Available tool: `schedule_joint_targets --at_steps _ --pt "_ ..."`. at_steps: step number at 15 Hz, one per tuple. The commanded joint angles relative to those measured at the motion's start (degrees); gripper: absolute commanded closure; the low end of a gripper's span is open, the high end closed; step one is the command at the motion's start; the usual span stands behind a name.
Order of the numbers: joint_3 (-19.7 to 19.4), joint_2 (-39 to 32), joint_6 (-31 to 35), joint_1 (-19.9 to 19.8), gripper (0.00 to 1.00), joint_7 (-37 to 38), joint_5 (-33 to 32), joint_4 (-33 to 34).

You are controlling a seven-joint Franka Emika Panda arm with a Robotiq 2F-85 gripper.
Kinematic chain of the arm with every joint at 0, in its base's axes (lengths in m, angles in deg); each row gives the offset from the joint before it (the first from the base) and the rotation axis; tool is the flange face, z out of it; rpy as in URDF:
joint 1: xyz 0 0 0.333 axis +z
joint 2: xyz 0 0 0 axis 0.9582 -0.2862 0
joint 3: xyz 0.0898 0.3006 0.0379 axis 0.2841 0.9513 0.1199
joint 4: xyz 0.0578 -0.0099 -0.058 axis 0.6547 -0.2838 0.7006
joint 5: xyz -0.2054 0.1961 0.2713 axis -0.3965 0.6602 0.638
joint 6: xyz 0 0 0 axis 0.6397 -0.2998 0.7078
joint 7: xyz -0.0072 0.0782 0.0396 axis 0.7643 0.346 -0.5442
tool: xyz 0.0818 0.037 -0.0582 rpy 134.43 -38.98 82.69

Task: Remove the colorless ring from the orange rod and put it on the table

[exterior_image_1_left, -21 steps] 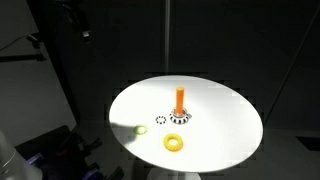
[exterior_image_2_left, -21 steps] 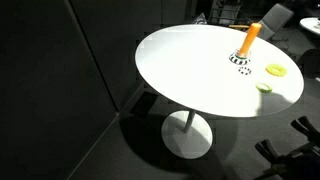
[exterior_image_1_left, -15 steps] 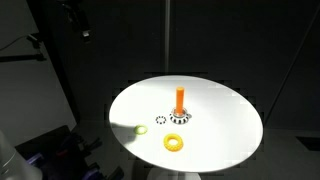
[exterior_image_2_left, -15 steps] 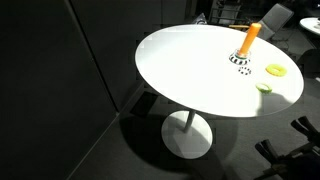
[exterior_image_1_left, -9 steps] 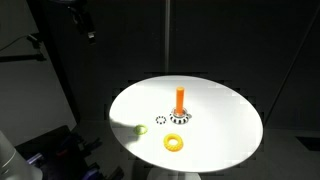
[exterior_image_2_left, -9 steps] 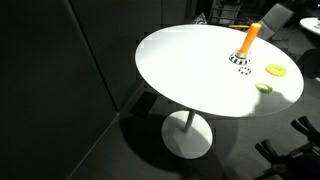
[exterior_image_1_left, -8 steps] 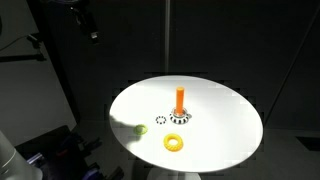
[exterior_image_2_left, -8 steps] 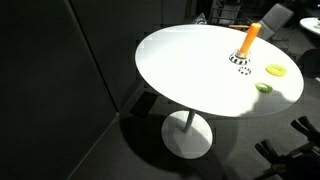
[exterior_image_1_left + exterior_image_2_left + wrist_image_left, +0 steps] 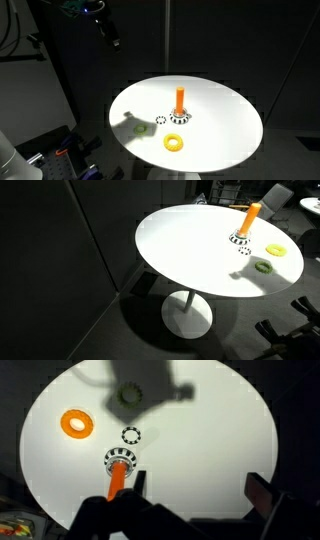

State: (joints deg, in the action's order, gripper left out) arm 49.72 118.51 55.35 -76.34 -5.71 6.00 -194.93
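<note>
In an exterior view the round white worktop (image 9: 225, 125) stands bright against a dark room. Farthest left on it lies a small green piece (image 9: 138, 126), inside a patch of shadow. Just to its right is the colorless ring (image 9: 160, 122), a small see-through hoop. Its rim reads as a circle of dark flecks, and the white surface shows through its middle. It lies flat on the worktop, just beside the foot of the orange rod (image 9: 180, 99) but apart from it, not threaded on it. The rod stands upright, a short bright orange peg on a pale round foot flecked dark like the ring. Nearer the camera, a solid yellow ring (image 9: 175, 142) lies flat, a little wider than the colorless one.

From the wrist view, looking down, the yellow ring sits at the left. The rod rises toward the camera to its right, and the colorless ring lies just past the rod's foot with a thin strip of white between them. Beyond that, the green piece lies under a blurred dark shadow. The gripper (image 9: 200, 490) is released. Its two dark fingers (image 9: 265, 493) stand wide apart along the bottom edge, with nothing between them but bare worktop. One finger appears just beside the rod and the other is far to the right.
</note>
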Motion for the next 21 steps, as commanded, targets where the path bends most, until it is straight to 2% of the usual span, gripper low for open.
schedule_joint_targets --at_steps 1,7,11,16,21 --pt "1.6 -6.2 2.4 -2.8 0.00 5.1 -5.8 2.1" --pt "1.0 -16.4 5.5 -6.3 0.00 12.1 -15.7 4.3" --pt "-0.3 -21.0 5.3 -6.4 0.00 14.4 -17.9 6.0" --pt "-3.6 -26.6 5.7 -5.6 0.00 12.4 -15.8 9.0" --pt "-6.2 -30.4 9.5 -4.8 0.00 9.6 -12.3 11.1"
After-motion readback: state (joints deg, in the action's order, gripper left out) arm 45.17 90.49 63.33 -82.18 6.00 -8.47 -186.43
